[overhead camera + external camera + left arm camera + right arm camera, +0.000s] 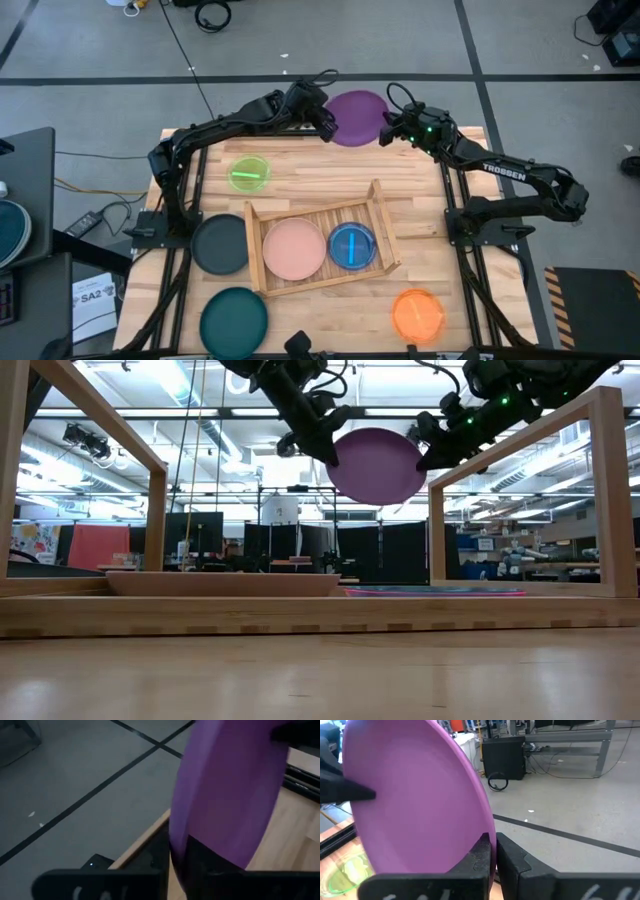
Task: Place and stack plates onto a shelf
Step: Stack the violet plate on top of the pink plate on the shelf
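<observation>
We are holding the purple plate (357,117) in the air above the far edge of the table (420,190), gripped from both sides. The left gripper (326,124) is clamping one rim, and the right gripper (388,131) is pinching the opposite rim between its narrow jaws. We judge this to be a handover, so that the left arm can set the plate on the table.

The shelf is lying askew at mid-table and is already holding a pink plate (294,248) and a small blue plate (352,245). The lime green plate (250,173), dark grey plate (220,243), teal plate (234,319) and orange plate (417,314) are waiting on the tabletop.

The low view is showing the plate's height and tilt, which the high view flattens. The right wrist view is showing its fingers (481,854) closed on the rim, a detail too small overhead.
</observation>
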Available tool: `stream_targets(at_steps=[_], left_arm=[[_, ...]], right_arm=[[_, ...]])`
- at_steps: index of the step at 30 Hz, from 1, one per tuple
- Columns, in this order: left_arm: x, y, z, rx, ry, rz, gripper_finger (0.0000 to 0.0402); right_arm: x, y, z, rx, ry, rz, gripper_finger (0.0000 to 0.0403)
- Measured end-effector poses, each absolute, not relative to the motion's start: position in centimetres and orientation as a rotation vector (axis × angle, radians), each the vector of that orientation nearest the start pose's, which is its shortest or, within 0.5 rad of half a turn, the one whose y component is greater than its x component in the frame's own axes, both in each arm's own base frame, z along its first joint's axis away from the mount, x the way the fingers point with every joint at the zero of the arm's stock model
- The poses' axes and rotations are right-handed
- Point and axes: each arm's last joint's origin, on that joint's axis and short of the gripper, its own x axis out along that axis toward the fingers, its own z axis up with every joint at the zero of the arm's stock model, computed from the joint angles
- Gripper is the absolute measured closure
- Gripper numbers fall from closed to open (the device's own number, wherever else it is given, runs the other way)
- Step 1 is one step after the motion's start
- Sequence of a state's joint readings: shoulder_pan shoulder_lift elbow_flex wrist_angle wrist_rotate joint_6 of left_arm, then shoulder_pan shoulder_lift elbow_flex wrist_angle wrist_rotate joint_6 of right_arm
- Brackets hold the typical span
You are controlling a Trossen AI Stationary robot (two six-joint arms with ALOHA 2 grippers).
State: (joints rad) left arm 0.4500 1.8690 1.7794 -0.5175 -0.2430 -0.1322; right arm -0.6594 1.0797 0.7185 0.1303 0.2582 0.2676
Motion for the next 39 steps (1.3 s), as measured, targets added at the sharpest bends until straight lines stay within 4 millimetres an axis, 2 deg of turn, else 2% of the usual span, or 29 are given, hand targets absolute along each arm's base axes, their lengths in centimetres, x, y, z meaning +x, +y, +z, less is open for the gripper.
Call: stream_targets(at_steps=[8, 14, 24, 31, 39], left_arm=[[38.1, 19.4, 34.1, -0.177, 0.550, 0.714, 0.0372], [38.1, 19.3, 34.0, -0.172, 0.558, 0.695, 0.0375], [37.7, 19.7, 33.7, -0.173, 0.604, 0.685, 0.0376], [36.7, 19.8, 32.7, -0.197, 0.737, 0.666, 0.0376], [34.8, 19.1, 31.1, -0.264, 1.004, 0.532, 0.0377]], right_arm=[[18.5, -15.2, 28.4, 0.299, 0.112, -0.919, 0.0364], [18.6, -15.1, 28.4, 0.307, 0.116, -0.842, 0.0346], [19.0, -14.7, 28.5, 0.256, 0.157, -0.637, 0.0256], [18.8, -14.4, 28.4, 0.265, 0.184, -0.596, 0.0210], [17.1, -13.7, 29.1, 0.152, 0.246, -0.606, 0.0208]])
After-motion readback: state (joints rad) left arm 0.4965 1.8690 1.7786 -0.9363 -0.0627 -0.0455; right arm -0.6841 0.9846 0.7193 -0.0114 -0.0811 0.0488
